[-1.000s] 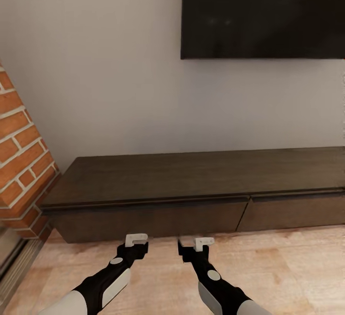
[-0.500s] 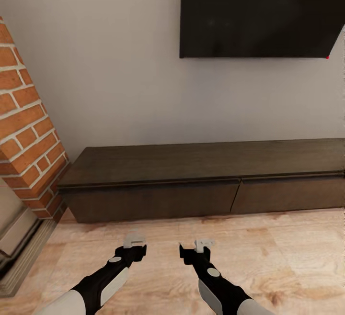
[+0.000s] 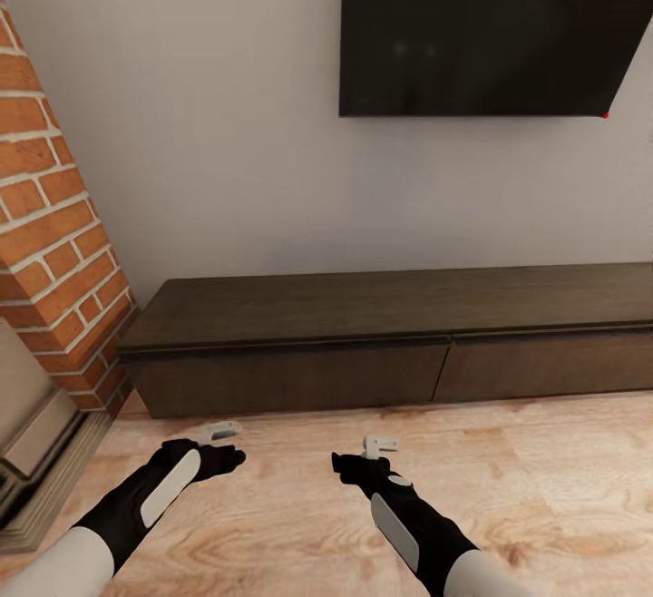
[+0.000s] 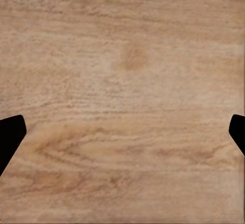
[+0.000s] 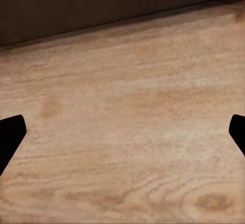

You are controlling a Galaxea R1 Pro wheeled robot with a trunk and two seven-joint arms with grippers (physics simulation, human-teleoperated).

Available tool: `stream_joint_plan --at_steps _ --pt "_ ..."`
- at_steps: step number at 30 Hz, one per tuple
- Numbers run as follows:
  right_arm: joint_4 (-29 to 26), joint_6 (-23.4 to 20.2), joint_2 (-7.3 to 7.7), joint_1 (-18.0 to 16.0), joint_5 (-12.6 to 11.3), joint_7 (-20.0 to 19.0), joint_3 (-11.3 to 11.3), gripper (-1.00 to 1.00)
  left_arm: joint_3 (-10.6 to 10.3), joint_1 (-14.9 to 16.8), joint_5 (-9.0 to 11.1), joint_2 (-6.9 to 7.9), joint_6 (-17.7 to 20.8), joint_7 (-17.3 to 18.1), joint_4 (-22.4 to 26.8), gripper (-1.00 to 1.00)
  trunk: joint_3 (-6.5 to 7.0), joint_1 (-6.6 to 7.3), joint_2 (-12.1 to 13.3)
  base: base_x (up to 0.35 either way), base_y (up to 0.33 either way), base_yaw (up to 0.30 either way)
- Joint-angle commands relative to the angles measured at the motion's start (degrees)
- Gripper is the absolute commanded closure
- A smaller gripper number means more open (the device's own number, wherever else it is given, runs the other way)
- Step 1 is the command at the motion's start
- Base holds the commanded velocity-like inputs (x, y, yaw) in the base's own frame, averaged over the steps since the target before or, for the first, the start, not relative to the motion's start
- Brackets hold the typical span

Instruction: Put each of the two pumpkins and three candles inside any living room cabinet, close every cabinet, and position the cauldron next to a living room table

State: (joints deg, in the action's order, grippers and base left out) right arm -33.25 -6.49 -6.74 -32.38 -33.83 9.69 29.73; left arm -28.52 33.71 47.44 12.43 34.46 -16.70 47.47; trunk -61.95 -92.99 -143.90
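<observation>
The long low dark brown cabinet stands against the wall, its two front panels flush and closed. Its dark base also runs along one edge of the right wrist view. My left gripper hovers over the wooden floor in front of the cabinet's left end, open and holding nothing, its fingertips wide apart. To its right, my right gripper is likewise open over bare floor, and its fingertips are spread. The pumpkins, candles, cauldron and table are out of view.
A brick fireplace column with a stone hearth step stands at the left, close to the cabinet's end. A dark television hangs on the wall above. Light wooden floor stretches in front of the cabinet.
The view has drawn back from the cabinet and shifted, so more brick shows. My left arm has swung outward to the left and turned its wrist. The right arm barely moved.
</observation>
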Motion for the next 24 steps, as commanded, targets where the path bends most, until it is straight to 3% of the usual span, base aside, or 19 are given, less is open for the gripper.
stream_joint_plan --at_steps 1,6,9,16,24 --pt "-0.2 -0.3 0.06 0.0 -0.5 0.5 0.3 -1.00 0.0 0.0 0.7 0.10 0.7 -0.6 0.1 -1.00 0.17 0.03 0.0 0.000 0.000 0.000" --pt "-0.1 -1.0 0.06 0.0 -0.7 0.5 0.3 -1.00 0.2 0.0 2.1 -0.01 1.3 -0.6 -2.8 -1.00 1.28 0.16 0.1 0.000 0.000 0.000" --pt "-0.1 -2.7 0.06 0.2 -2.3 0.5 0.3 -1.00 0.2 0.0 3.2 0.09 1.3 -0.5 -5.4 -1.00 1.95 0.24 0.1 -0.086 0.000 0.000" --pt "0.0 -3.2 0.17 0.6 -7.3 0.4 0.2 -1.00 0.2 -0.4 3.6 -0.12 1.2 -0.6 -6.8 -1.00 3.50 0.42 0.2 -0.257 0.000 0.000" --pt "4.0 -2.4 0.15 0.6 -8.0 0.2 0.3 -1.00 0.3 -1.6 4.1 -0.60 0.8 -0.3 -9.2 -1.00 5.27 0.63 0.3 -0.040 0.000 0.000"
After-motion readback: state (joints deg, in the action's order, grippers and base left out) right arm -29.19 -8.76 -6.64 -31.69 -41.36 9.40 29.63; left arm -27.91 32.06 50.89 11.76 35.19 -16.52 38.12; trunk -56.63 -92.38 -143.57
